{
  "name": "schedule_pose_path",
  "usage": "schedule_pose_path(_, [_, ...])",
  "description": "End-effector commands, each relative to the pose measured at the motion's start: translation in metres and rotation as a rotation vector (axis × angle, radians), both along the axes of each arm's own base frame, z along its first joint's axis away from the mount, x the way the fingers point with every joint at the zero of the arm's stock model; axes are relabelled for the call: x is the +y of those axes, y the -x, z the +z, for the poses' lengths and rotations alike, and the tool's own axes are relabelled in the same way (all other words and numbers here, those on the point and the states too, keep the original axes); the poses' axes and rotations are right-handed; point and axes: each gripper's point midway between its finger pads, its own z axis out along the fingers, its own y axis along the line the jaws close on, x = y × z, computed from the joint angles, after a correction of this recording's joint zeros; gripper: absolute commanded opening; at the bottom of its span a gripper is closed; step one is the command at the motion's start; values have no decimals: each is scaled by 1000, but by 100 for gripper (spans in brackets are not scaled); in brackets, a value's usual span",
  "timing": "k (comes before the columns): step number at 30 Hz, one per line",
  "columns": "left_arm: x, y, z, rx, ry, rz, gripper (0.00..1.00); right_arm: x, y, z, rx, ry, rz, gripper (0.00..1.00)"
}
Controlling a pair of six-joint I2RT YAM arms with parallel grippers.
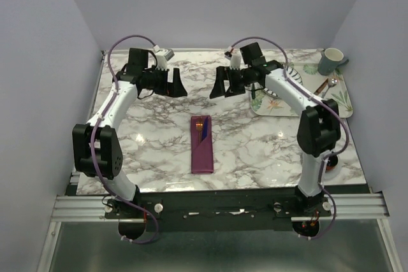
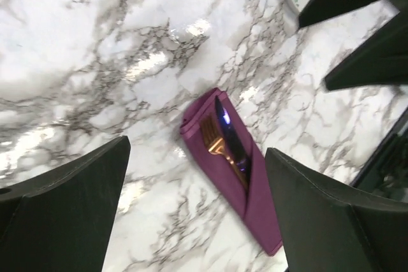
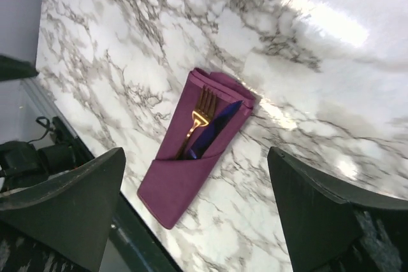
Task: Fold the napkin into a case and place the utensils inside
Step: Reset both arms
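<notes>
**A:** Two claws, both over the upper part of the white marble-patterned table (image 1: 143, 157). Start on the left?

**B:** The left gripper (image 1: 174, 87) hangs at upper left of centre in the overhead view, its black fingers spread wide with nothing between them.

**A:** And the task's thing?

**B:** The narrow plum-purple satin case (image 1: 203, 148) lies flat at mid-table, below both claws and between them. Its long axis runs up and down the frame, with the open end toward the top. The slim copper-coloured fork (image 3: 198, 118) and the dark blue knife (image 3: 215, 130) sit in the pocket side by side, their heads showing at that open end.

**A:** Then the right side?

**B:** The right gripper (image 1: 227, 87) mirrors the left one at upper right of centre, just as wide and just as empty. Neither arm looks clearly nearer, since the case sits about midway below them.

**A:** So what would a next move depend on?

**B:** I'd judge the job not yet done. If the case needed straightening, either claw would have to come down the frame and meet it across its short side.

**A:** What about the far right?

**B:** A floral-patterned tray (image 1: 345, 102) carries a grey-green mug (image 1: 330, 61) and a silver spoon (image 1: 329, 85), well apart from the case.

**A:** Is anything unclear?

**B:** The utensils' handles are hidden under the cloth, so I can't tell how deep they go. The right forearm covers part of the tray. In the right wrist view, the upper right is washed out by glare.
</notes>
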Motion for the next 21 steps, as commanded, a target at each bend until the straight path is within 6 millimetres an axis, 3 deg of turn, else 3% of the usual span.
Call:
schedule_pose_path(1, [24, -10, 14, -80, -210, -51, 99, -44, -29, 76, -339, 70, -69, 100])
schedule_pose_path(2, [34, -19, 15, -92, -273, -4, 99, -56, -35, 83, -391, 111, -104, 100])
schedule_pose_path(3, [33, -28, 22, -106, -296, 6, 99, -67, -33, 109, -488, 123, -112, 100])
schedule_pose_path(4, [35, -34, 26, -121, -322, 23, 99, -77, -34, 116, -531, 144, -129, 100])
schedule_pose_path(5, [38, -39, 28, -137, -356, 37, 99, -89, -33, 110, -554, 192, -151, 100])
schedule_pose_path(7, [33, -44, 34, -165, -370, 31, 99, -107, -23, 120, -636, 248, -147, 100])
schedule_pose_path(9, [33, -45, 37, -166, -391, 59, 99, -124, -9, 95, -618, 329, -134, 100])
schedule_pose_path(10, [30, -44, 37, -166, -402, 66, 99, -130, -1, 91, -615, 340, -124, 100])
schedule_pose_path(11, [31, -43, 35, -155, -414, 76, 99, -134, 12, 99, -639, 323, -109, 100])
schedule_pose_path(12, [36, -39, 29, -118, -431, 102, 99, -140, 26, 78, -609, 341, -80, 100])
schedule_pose_path(14, [41, -34, 21, -75, -446, 129, 99, -148, 43, 80, -635, 345, -75, 100])
schedule_pose_path(15, [43, -25, 12, -42, -452, 126, 99, -153, 52, 66, -612, 361, -67, 100])
schedule_pose_path(18, [46, -12, 4, -22, -441, 160, 99, -164, 64, 65, -649, 378, -80, 100])
schedule_pose_path(19, [47, -7, -9, -10, -443, 164, 99, -169, 68, 54, -634, 393, -81, 100])
schedule_pose_path(21, [47, -4, -8, -28, -417, 196, 99, -178, 67, 57, -663, 409, -113, 100])
